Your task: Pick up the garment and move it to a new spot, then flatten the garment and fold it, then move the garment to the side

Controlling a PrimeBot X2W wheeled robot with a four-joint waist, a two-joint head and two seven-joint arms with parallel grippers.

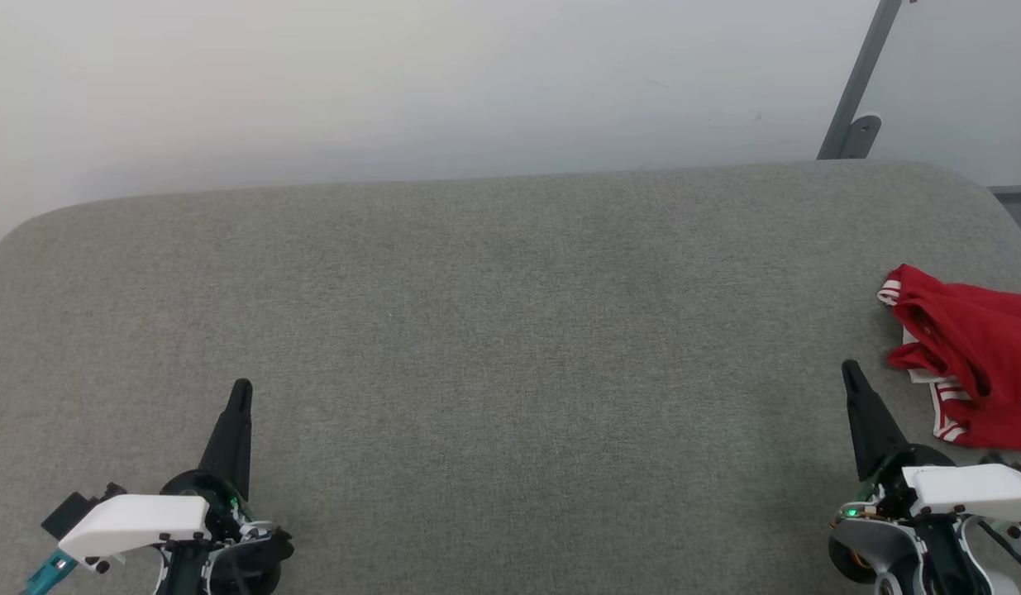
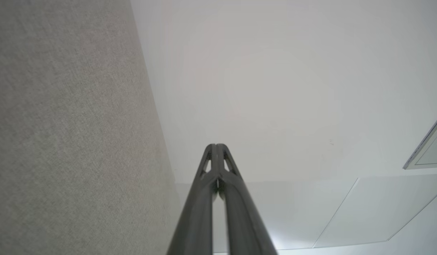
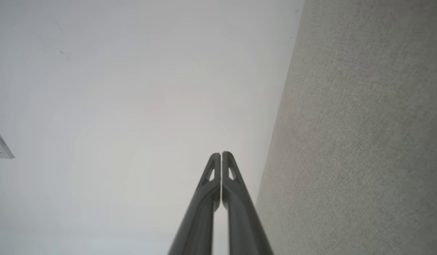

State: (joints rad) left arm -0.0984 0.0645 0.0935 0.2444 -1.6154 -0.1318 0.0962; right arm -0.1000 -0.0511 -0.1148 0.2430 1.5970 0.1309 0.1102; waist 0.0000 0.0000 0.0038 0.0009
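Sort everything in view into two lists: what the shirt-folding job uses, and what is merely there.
Job: garment, crumpled at the far right; left gripper; right gripper; table.
Merely there: wall; metal post.

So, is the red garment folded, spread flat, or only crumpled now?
Crumpled. The garment lies in a bunched heap on the grey surface, with deep creases and twisted striped trim; the picture edge cuts part off.

The garment (image 1: 977, 355) is cut off by the head view's right edge, its front hidden in folds. The wrists behind the left gripper (image 1: 241, 387) and right gripper (image 1: 849, 368) are cut off by the bottom edge.
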